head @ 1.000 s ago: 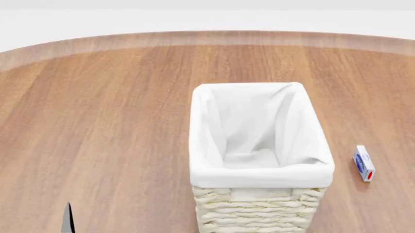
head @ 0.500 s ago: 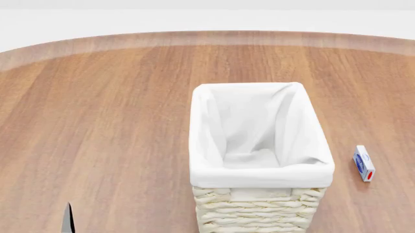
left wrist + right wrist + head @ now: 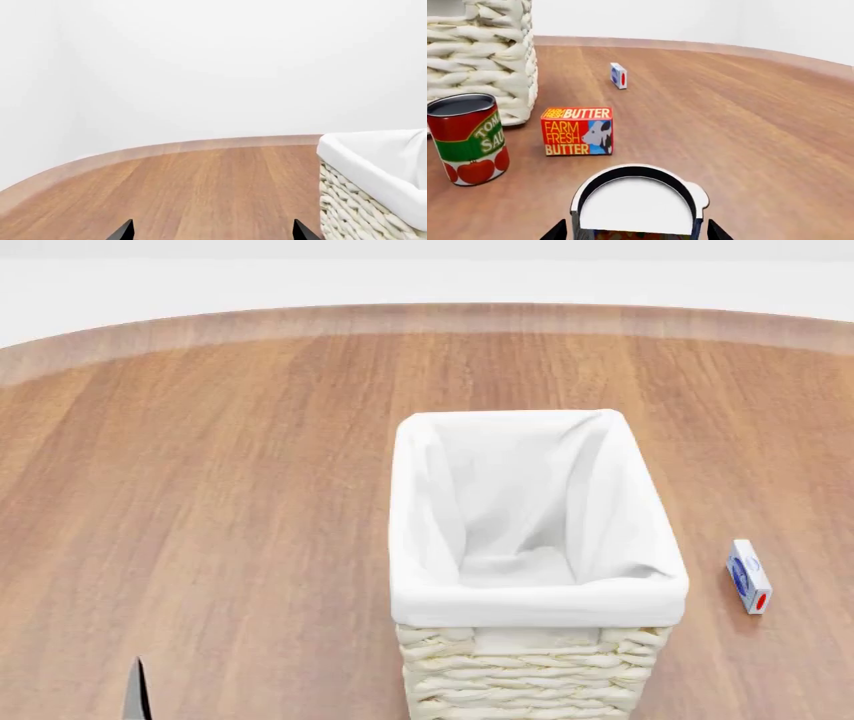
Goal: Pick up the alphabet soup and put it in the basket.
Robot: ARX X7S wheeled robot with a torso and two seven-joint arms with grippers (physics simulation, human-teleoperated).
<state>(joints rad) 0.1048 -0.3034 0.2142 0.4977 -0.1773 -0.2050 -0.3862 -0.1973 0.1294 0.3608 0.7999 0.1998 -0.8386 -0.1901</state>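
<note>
In the left wrist view, the left gripper (image 3: pixel 213 232) shows only its two dark tips. They stand wide apart with bare bench (image 3: pixel 200 190) between them, so it holds nothing. The basket (image 3: pixel 373 200) stands just to one side of it, and the soup is not in this view.

In the head view, nothing has shifted over the last second. The basket (image 3: pixel 534 602) stands mid-bench with its liner empty. A small blue-and-white box (image 3: pixel 749 576) lies toward the right edge. A dark sliver (image 3: pixel 138 695) near the left corner hardly moves. We read this as a pause, with no transport begun. The soup is out of this view, so we judge it sits nearer the robot's edge than the basket.

In the right wrist view, the soup (image 3: pixel 634 205) is right under the camera, pale top up, with blue label showing at its sides. The right gripper (image 3: pixel 635 232) straddles it, one tip just beside each wall. We cannot tell whether the tips press on the can or only flank it, nor whether the can is off the bench. Beyond it stand a butter box (image 3: pixel 577 131) and a tomato can (image 3: pixel 467 137), both near the basket's woven wall. The soup must rise above the rim to get in.
</note>
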